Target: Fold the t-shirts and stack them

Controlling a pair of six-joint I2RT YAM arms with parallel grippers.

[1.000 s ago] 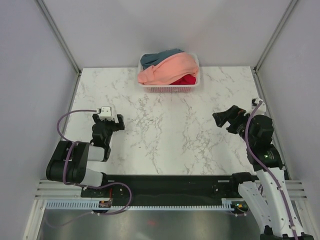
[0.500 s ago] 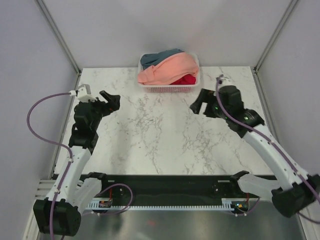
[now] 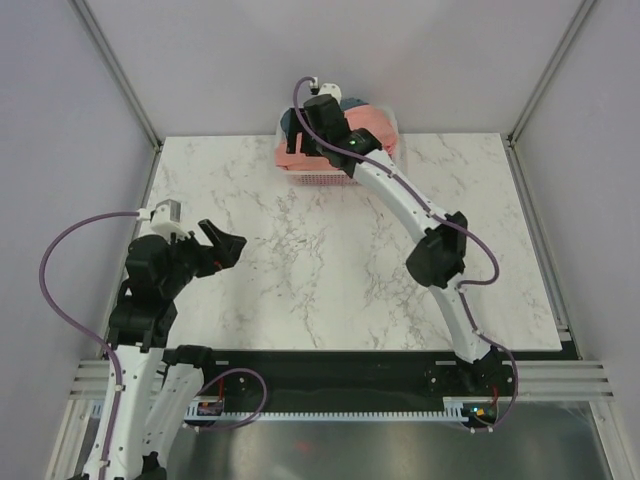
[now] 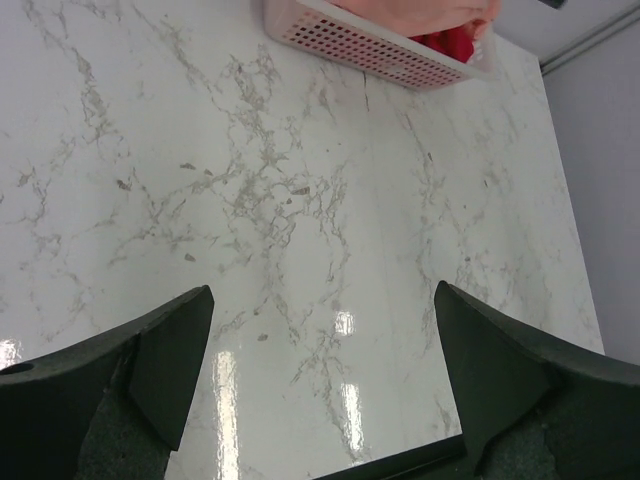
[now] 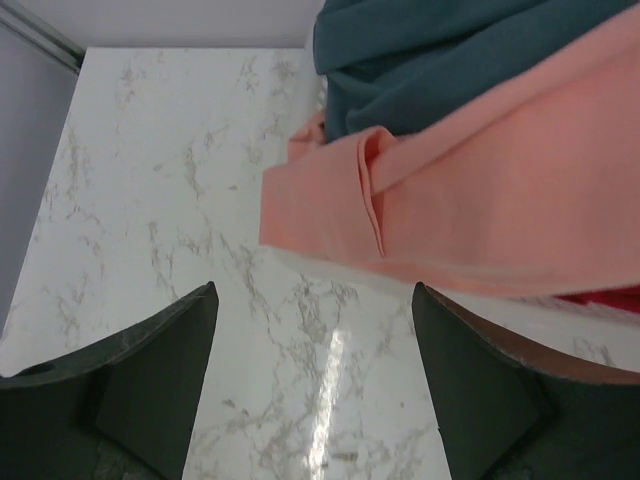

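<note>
Your right claw [image 5: 312, 320] hung released, jaws wide, with the salmon-pink shirt [image 5: 480, 200] just ahead of it. Clenching there, you risked catching the grey-blue shirt [image 5: 420, 60] beyond it or dragging the basket [image 4: 360, 50].

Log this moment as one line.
right gripper: open, near salmon-pink shirt in basket | left gripper: open, empty, above table | folding: not begun

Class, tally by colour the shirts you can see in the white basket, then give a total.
salmon-pink shirt: 1
grey-blue shirt: 1
red shirt: 1
Total: 3 shirts in view; anything underneath them is hidden.
</note>
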